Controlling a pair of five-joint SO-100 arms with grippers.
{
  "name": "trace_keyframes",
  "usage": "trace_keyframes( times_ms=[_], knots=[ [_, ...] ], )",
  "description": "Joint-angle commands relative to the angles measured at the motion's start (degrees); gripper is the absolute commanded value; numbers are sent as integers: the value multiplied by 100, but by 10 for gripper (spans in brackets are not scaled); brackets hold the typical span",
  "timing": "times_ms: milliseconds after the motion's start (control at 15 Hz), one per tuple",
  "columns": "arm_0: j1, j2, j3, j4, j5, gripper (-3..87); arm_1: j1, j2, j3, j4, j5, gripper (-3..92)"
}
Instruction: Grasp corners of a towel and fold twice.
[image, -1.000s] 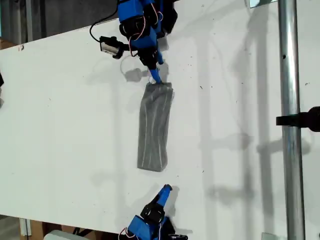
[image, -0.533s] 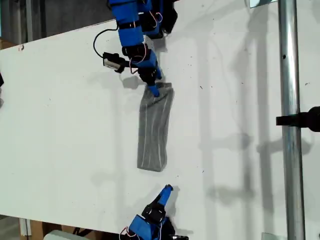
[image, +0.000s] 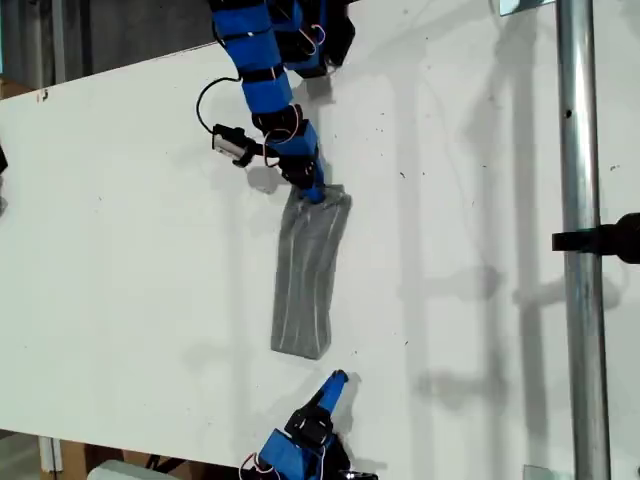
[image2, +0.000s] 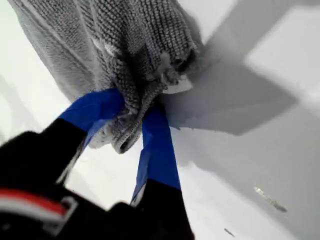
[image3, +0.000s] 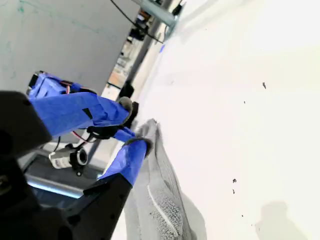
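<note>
A: Status?

B: Towel (image: 305, 280) lies on the white table (image: 120, 250) as a long narrow strip, mid-table in the exterior view. It looks layered, so I judge one fold is done. Can't count the layers for certain.

A: Grippers?

B: My first gripper (image: 315, 192) is clamped on the strip's upper end in the exterior view. In the first wrist view both blue jaws pinch bunched grey fabric (image2: 125, 40), and that end is puckered and slightly raised off the table. My second gripper (image: 333, 380) sits just beyond the strip's free end (image: 300, 343), apart from it. Its jaws are parted in the second wrist view and nothing is between them.

A: What's left?

B: Second fold, I think: the held end has to travel over to the free end to halve the strip. Nothing is doubled over lengthwise yet. The free end lies flat and unpinned, so it could drag along if the cloth is pulled.

A: Any doubt?

B: Can't tell whether the pinch has both corners or only one.
</note>
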Motion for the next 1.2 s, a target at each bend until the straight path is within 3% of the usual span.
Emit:
trace_keyframes(
  times_ms=[0,200,333,400,467,600,667,1133],
  knots=[
    [70,35,-114,9,0,106,-62,861,-114,1336,-149,-1],
    [62,35,-123,9,97,106,-360,1872,-563,4113,-158,-1],
    [62,35,-114,0,123,106,-773,2716,-940,5950,255,-1],
    [70,35,-97,-18,114,105,-1020,3217,-1143,6671,554,-1],
    [70,35,-97,-18,114,105,-1169,3902,-1310,6688,527,-1],
    [35,35,-105,-18,141,105,-844,5080,-396,4474,-413,-1],
    [44,35,-123,-18,149,105,-756,4992,-281,3779,-633,-1],
    [18,35,-114,-18,97,109,-264,1749,-1195,334,-1512,-1]
  ],
)
